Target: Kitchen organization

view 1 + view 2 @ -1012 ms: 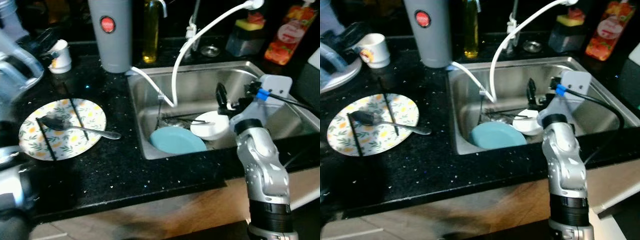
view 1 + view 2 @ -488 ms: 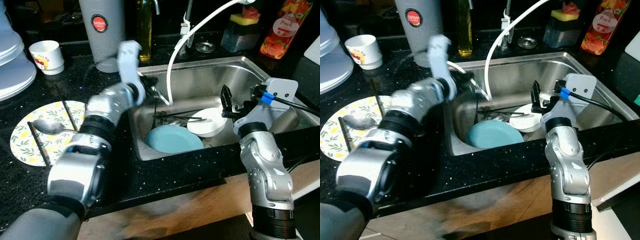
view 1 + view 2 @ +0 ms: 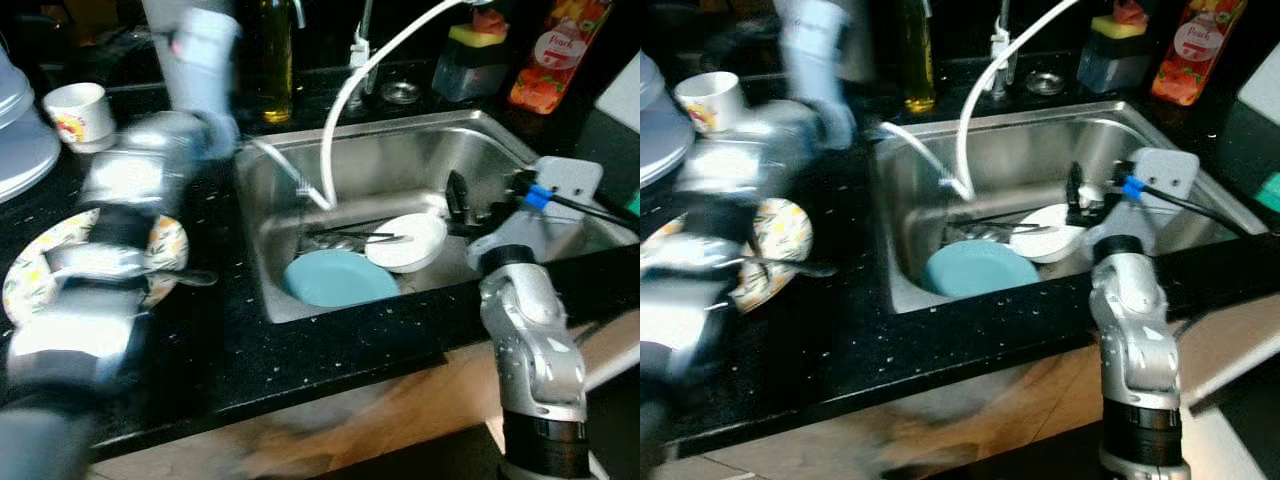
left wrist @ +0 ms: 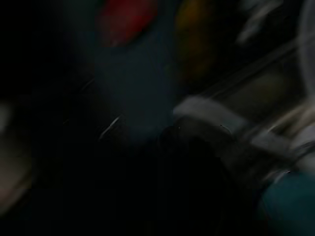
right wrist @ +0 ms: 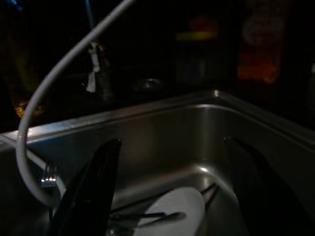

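White bowl (image 3: 407, 241) lies in the sink (image 3: 500, 140), just ahead of and below my right gripper (image 5: 167, 191), jaws spread wide, holding nothing. Teal plate (image 3: 338, 277) beside it. My left arm (image 3: 120, 230) is blurred over the floral plate (image 3: 165, 245); I can't tell its jaws.

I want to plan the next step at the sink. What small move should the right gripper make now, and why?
Probably lower the right gripper a little toward the white round bowl. Its black fingers are spread open above the steel sink, with the bowl lying below them, not yet touched.
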### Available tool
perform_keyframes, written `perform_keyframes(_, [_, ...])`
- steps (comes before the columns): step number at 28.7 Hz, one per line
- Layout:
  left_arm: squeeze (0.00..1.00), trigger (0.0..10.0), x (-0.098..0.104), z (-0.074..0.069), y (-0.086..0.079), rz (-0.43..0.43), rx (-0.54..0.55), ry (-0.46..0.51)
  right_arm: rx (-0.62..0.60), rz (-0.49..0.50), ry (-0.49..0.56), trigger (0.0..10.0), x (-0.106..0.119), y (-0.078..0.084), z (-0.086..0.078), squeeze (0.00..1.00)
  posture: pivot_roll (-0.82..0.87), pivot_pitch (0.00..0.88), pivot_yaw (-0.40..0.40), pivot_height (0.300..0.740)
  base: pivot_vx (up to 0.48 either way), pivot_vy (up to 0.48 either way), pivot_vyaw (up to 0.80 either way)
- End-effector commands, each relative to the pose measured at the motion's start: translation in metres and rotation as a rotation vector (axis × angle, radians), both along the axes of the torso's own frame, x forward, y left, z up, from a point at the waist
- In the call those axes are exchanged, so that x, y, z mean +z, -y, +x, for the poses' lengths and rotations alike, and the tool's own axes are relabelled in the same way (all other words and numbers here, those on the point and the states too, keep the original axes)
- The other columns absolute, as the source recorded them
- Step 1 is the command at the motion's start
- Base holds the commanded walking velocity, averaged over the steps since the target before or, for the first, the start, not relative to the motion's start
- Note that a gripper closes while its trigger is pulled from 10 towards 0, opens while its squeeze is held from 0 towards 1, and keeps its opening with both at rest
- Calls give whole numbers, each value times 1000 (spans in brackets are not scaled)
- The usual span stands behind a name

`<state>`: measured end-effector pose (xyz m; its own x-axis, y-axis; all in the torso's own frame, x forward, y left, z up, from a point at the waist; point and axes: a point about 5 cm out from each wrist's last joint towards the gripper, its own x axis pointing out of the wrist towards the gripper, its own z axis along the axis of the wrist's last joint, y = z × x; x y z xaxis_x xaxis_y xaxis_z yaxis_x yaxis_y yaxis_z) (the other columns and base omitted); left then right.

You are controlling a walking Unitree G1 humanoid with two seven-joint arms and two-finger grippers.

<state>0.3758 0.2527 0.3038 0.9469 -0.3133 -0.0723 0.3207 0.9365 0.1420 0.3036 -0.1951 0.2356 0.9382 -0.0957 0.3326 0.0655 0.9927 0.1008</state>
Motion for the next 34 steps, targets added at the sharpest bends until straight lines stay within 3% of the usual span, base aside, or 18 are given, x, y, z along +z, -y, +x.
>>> perform_keyframes(1, [0, 10000, -4, -12, -12, -7, 56, -42, 17, 8, -13, 10000, -4, -4, 2, 0, 99, 86, 31, 740, 0, 0, 0])
perform_keyframes(2, [0, 10000, -7, -17, -19, -20, 95, -54, 20, 10, -15, 10000, -5, -4, 2, 0, 99, 86, 31, 740, 0, 0, 0])
perform_keyframes(3, [0, 10000, -19, -37, -30, -89, 176, -101, 40, 9, -16, 10000, -4, -8, 5, 0, 125, 88, 9, 740, 0, 0, 0])
perform_keyframes(4, [0, 10000, -22, -44, -31, -112, 186, -117, 47, 7, -17, 10000, -3, -9, 6, 0, 129, 89, 7, 740, 0, 0, 0])
perform_keyframes(6, [0, 10000, -22, -44, -31, -112, 186, -117, 47, 7, -17, 10000, -3, -9, 6, 0, 129, 89, 7, 740, 0, 0, 0])
perform_keyframes(8, [0, 10000, -27, -63, -26, -169, 167, -146, 64, 0, -18, 10000, -3, -11, 9, 0, 146, 92, -1, 740, 0, 0, 0])
perform_keyframes(11, [0, 10000, -34, -79, -25, -195, 186, -181, 79, -5, -20, 10000, -2, -12, 13, 0, 166, 95, -17, 740, 0, 0, 0])
perform_keyframes(14, [0, 10000, -36, -82, -26, -198, 198, -192, 81, -6, -21, 10000, -2, -12, 13, 0, 166, 95, -17, 740, 0, 0, 0])
perform_keyframes(15, [137, 10000, -40, -85, -23, -215, 205, -209, 90, -6, -24, 10000, -2, -14, 15, 0, 174, 97, -29, 740, 0, 0, 0])
perform_keyframes(16, [137, 10000, -40, -85, -23, -215, 205, -209, 90, -6, -24, 10000, -2, -14, 15, 0, 174, 97, -29, 740, 0, 0, 0])
perform_keyframes(17, [1000, 10000, -43, -88, -20, -230, 220, -222, 100, -8, -26, 10000, -3, -16, 16, 0, 173, 96, -33, 740, 0, 0, 0])
perform_keyframes(22, [1000, 10000, -53, -97, -19, -295, 334, -251, 118, -11, -26, 10000, -2, -19, 19, 0, 174, 95, -40, 740, 0, 0, 0])
perform_keyframes(25, [1000, 10000, -54, -92, -21, -324, 388, -237, 120, -12, -27, 10000, -3, -19, 20, 0, 174, 93, -41, 740, 0, 0, 0])
perform_keyframes(26, [0, 10000, -54, -89, -21, -333, 401, -225, 121, -11, -27, 10000, -3, -19, 20, 0, 165, 89, -39, 740, 0, 0, 0])
perform_keyframes(34, [0, 10000, -57, -80, -20, -356, 426, -237, 112, -12, -20, 10000, -2, -17, 20, 0, 147, 82, -35, 740, 0, 0, 0])
